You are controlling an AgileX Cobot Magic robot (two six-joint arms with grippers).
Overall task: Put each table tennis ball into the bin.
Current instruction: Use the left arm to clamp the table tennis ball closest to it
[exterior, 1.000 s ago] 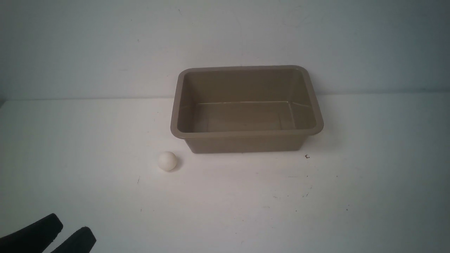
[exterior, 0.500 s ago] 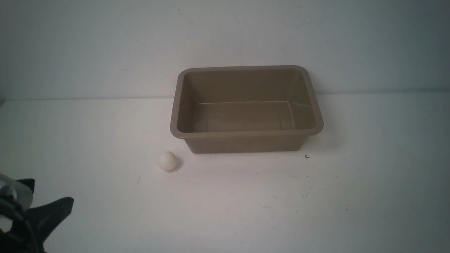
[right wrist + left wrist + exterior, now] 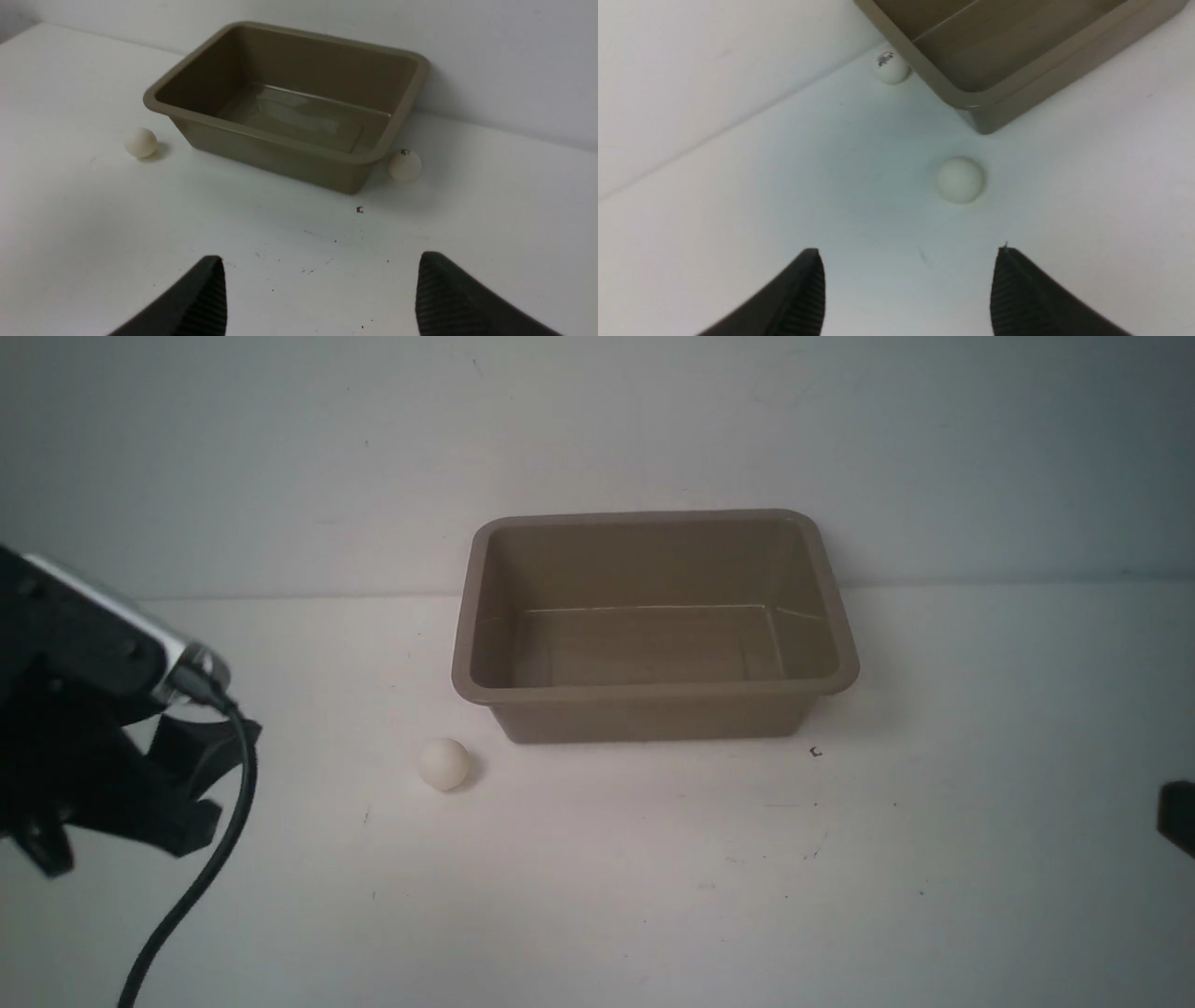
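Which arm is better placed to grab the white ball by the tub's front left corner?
Left. The open left gripper points at the small smooth white ball; the right gripper sits right of the tan plastic bin.

You have the bin [image 3: 653,717] on the table [image 3: 597,896], close to the wall [image 3: 280,448] behind it. The first ball [image 3: 443,763] lies just off the bin's near left corner, apart from it. The second ball [image 3: 891,67] sits just beside the bin's left side, toward its far end. The third ball [image 3: 404,164] sits just beside the bin's right side, by its near corner. Your left end effector [image 3: 908,261] is well left of the bin. Your right end effector [image 3: 322,266] is well right of the bin.
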